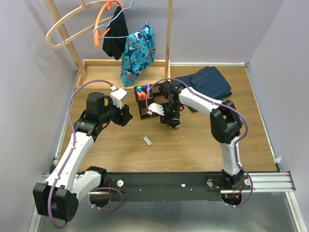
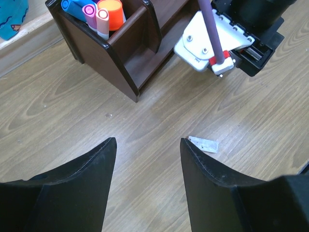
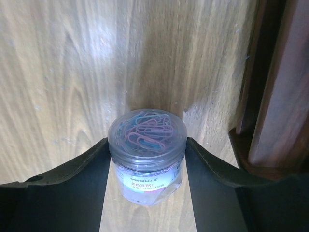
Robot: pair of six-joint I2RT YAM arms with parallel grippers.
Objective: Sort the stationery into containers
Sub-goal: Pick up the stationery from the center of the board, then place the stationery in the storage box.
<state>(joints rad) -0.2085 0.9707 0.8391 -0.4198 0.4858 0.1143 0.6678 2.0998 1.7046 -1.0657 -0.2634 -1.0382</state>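
While the small white eraser (image 1: 147, 140) lay loose on the wood-grain table (image 1: 193, 145), the left gripper (image 2: 147, 141) hung near it, released and empty. Farther off, the right gripper (image 3: 147, 142) clenched the clear round plastic tub (image 3: 147, 130) just beside the dark brown wooden desk organiser (image 1: 143, 105).

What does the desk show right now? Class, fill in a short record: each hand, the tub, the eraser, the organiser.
left hand: open, empty, over bare table near the organiser
right hand: closed on the clear tub, a finger against each side
clear tub: upright, holds paper clips, beside the organiser
eraser: loose on the table, outside the organiser
organiser: markers upright in one compartment
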